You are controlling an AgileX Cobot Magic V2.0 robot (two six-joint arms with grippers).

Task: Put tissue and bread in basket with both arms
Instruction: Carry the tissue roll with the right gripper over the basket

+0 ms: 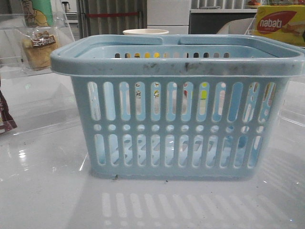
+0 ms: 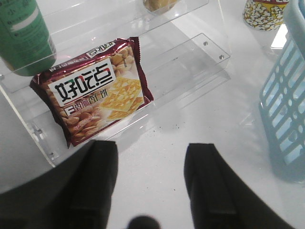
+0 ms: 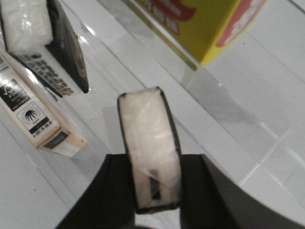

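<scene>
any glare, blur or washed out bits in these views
Front view: lamp glare spots on the glossy table left of the basket, whose slots reflect below it. Left wrist view: the near fingers are soft, the biscuit packet sharp. Right wrist view: the tissue held in the right tool looks blurred, not blown out.

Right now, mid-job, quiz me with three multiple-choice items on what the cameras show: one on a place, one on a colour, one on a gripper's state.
1. Where is the bread?
A. in the basket
B. on the clear shelf left of the basket
C. in the left gripper

2. What colour is the basket?
A. light blue
B. red
C. green

3. What is the right gripper doing?
A. open and empty
B. shut on the tissue
C. shut on the nabati box

Answers:
1 B, the bread sits on the shelf.
2 A, the basket is light blue.
3 B, the right gripper clamps the tissue; the left gripper is open.
</scene>
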